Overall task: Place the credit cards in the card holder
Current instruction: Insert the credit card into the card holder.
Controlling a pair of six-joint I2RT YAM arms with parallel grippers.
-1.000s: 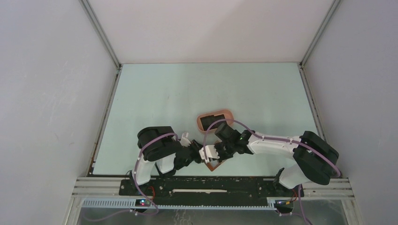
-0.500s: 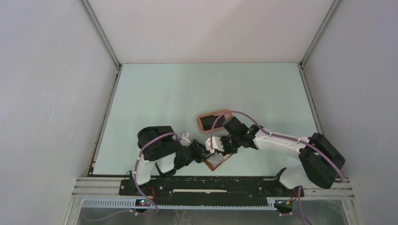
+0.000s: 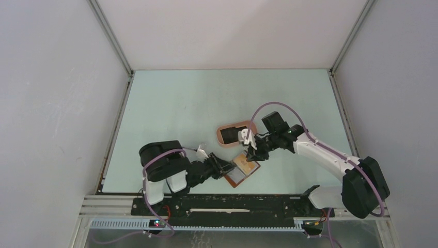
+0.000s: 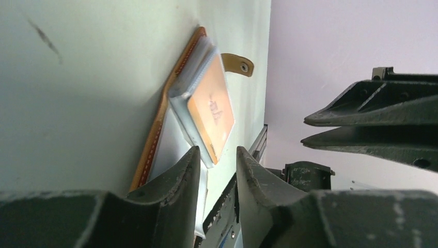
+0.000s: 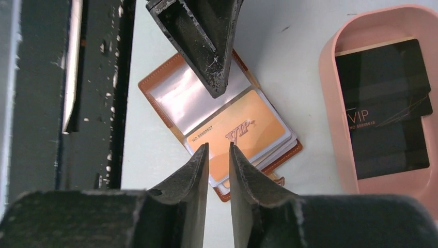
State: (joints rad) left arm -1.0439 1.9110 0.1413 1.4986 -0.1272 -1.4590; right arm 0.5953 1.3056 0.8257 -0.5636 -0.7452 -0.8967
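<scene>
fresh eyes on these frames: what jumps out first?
The brown card holder lies open near the front edge of the table, an orange VIP card showing in its top sleeve and the left gripper tip just above its clear sleeves. Just beyond it, a pink tray holds black cards. The right gripper hovers over the holder, holding nothing.

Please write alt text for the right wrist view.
An open brown card holder lies on the table with a tan VIP card in it. The right gripper hovers above it, slightly open and empty; black cards lie in a pink tray beside.
</scene>
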